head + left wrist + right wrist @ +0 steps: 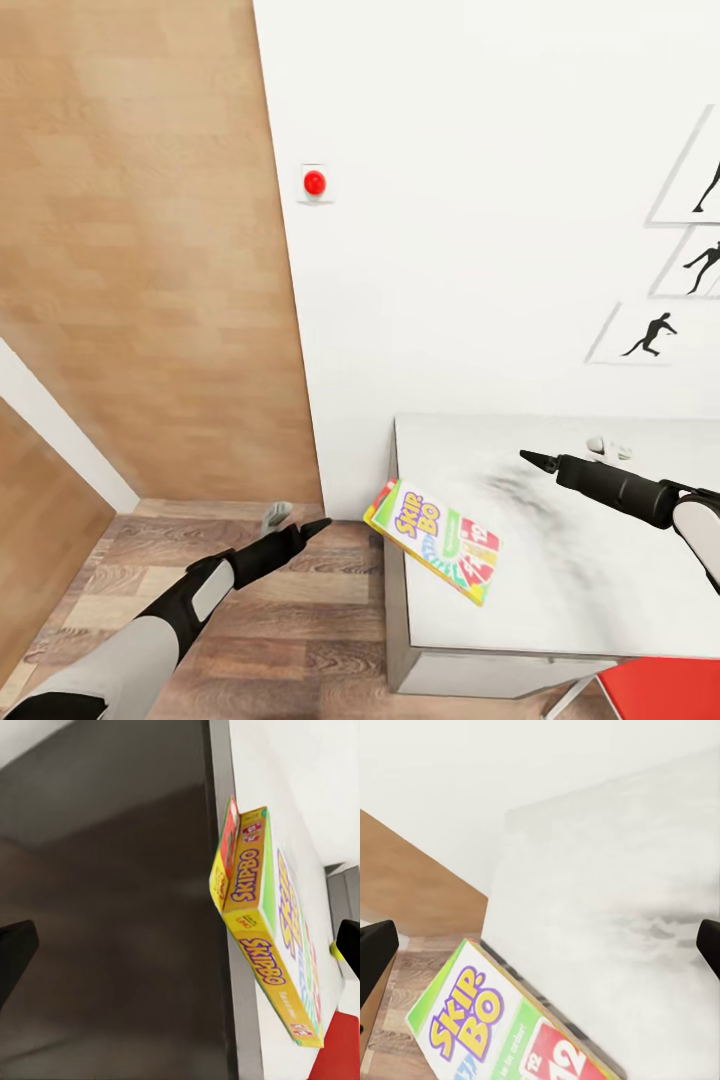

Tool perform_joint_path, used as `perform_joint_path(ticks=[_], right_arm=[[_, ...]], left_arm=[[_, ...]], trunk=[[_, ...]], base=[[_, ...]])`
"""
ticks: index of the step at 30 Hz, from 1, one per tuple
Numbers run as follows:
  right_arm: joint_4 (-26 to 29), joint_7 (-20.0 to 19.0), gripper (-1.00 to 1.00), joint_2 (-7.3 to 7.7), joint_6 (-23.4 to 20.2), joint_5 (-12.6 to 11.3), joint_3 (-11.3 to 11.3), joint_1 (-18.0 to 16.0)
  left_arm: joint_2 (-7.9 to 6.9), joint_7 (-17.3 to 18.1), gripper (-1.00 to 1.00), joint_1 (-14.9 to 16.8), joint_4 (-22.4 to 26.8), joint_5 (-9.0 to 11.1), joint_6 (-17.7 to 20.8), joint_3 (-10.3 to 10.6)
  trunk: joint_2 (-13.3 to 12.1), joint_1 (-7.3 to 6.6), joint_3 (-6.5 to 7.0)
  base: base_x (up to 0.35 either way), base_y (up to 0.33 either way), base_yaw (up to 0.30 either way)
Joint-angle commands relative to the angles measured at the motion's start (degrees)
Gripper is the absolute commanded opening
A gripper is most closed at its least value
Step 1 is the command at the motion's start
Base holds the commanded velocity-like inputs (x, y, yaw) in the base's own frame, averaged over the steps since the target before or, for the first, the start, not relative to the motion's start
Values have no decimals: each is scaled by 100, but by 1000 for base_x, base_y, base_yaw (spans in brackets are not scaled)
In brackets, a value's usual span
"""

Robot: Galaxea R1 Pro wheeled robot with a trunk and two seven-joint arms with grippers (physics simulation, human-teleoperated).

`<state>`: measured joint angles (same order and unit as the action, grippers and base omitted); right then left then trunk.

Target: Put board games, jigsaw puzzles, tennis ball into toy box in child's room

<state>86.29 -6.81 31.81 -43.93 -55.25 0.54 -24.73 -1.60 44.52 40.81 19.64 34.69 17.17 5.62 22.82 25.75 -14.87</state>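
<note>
A yellow Skip-Bo board game box [440, 540] lies flat at the left edge of the white table [600, 590], with one corner hanging over the edge. In the left wrist view, the Skip-Bo box [262, 945] rests directly on the table. My left gripper [315, 525] is open over the floor, just left of the table and level with the box, and holds nothing. My right gripper [530, 458] is open above the table, right of the Skip-Bo box [502, 1027], also with nothing in it.
A white wall rises behind the table, with a red button [314, 182] and framed silhouette pictures [690, 265]. A small white object [608, 446] lies at the table's back. A red chair [660, 690] stands at the front right. A wooden wall and wood floor [300, 640] are to the left.
</note>
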Motion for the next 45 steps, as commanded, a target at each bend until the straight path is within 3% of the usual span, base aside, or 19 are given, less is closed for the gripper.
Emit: perform_joint_path(ticks=[1,15,45], right_arm=[[1,-30,100,1,-28,23,4,-5],[7,-31,100,1,-28,23,5,-5],[54,-31,100,12,-37,23,18,-5]], left_arm=[[-2,3,100,3,3,59,37,36],[29,4,100,-9,0,58,-100,41],[147,-108,100,-11,-3,43,-283,44]], trunk=[[11,4,-10],[11,4,-10],[11,4,-10]], base=[[110,46,-11],[192,70,-4],[43,8,0]])
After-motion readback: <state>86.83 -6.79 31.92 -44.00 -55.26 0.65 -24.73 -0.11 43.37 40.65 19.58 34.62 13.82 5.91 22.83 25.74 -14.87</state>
